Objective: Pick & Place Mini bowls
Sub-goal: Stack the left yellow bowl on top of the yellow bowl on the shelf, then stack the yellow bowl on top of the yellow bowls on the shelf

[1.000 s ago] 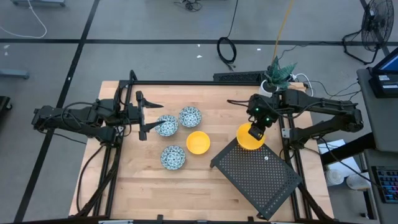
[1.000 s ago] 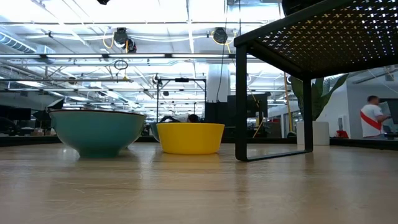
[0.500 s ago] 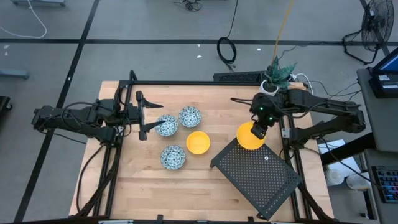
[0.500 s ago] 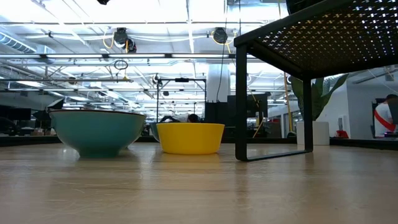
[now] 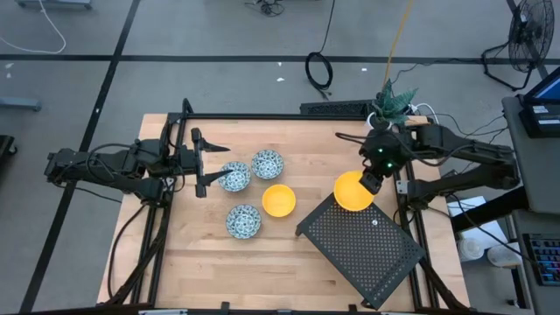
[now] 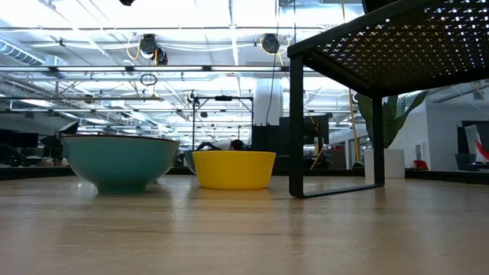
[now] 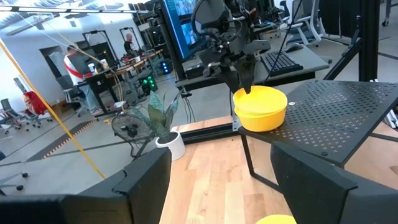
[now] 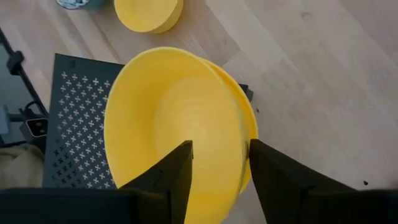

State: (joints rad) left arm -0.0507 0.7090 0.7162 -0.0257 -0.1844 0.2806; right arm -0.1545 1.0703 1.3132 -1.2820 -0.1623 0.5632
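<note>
**Yellow bowls on the rack corner, right gripper on the rim**

Landmark: the black perforated rack (image 5: pixel 363 245), standing at the table's (image 5: pixel 201 262) right front.

Nearest the front edge, left of the rack, sits one patterned bowl (image 5: pixel 243 220). Just behind it, and closer to the rack, is a yellow bowl (image 5: pixel 279 199) on the wood. In the low view this yellow bowl (image 6: pixel 233 169) stands just left of the rack leg (image 6: pixel 296 126), with a teal-sided bowl (image 6: pixel 119 161) farther left.

On the rack's far corner rest two stacked yellow bowls (image 5: pixel 352 192), one nested in the other; the right wrist view shows the double rim (image 8: pixel 239 143). The right gripper (image 5: pixel 371 183) is at that corner, its fingers (image 8: pixel 166 180) straddling the upper bowl's rim, one inside and one outside, jaws part open.

Farther back, left of the rack, two more patterned bowls (image 5: pixel 268 164) sit side by side. The left gripper (image 5: pixel 200 164) waits well left of the rack, beside the nearer of that pair, jaws open and empty.

Behind the rack, at the table's far right corner, is a potted plant (image 5: pixel 391 105).
</note>
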